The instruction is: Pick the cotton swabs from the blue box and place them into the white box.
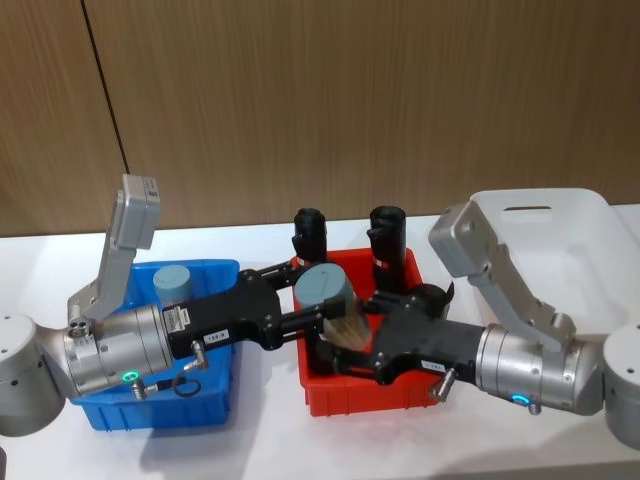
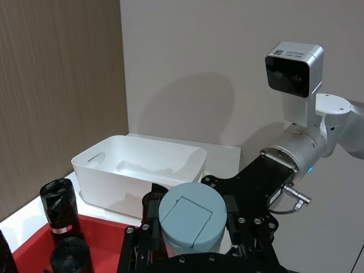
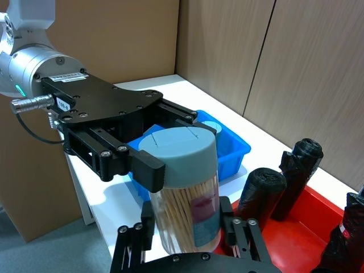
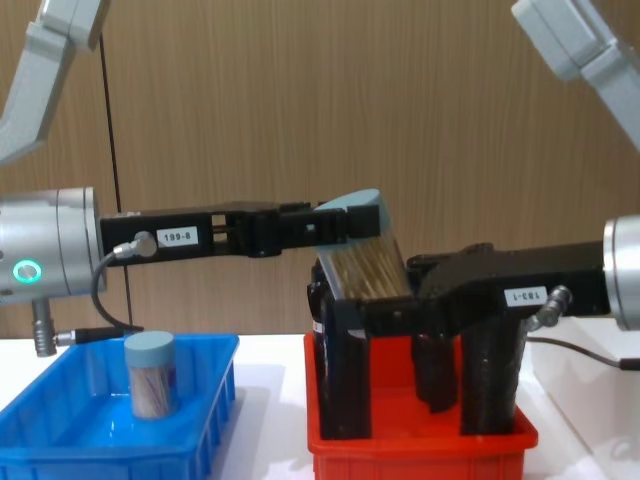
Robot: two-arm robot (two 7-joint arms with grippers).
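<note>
Wood panelling backs the white tabletop point(image 1: 40, 250). White box point(image 1: 590, 215) stands at right of frame, red bin point(image 1: 350, 395) at centre, blue box point(image 1: 215, 400) at left with a spare tub point(image 1: 172, 283) inside. Above the red bin, the left gripper point(image 3: 177, 156) pinches a tilted tub point(image 4: 368, 265) by its lid. The right gripper point(image 3: 187, 224) flanks its body, and I cannot tell its grip.

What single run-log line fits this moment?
handover | left hand, right hand both on swab tub | over red bin | second tub in blue box
</note>
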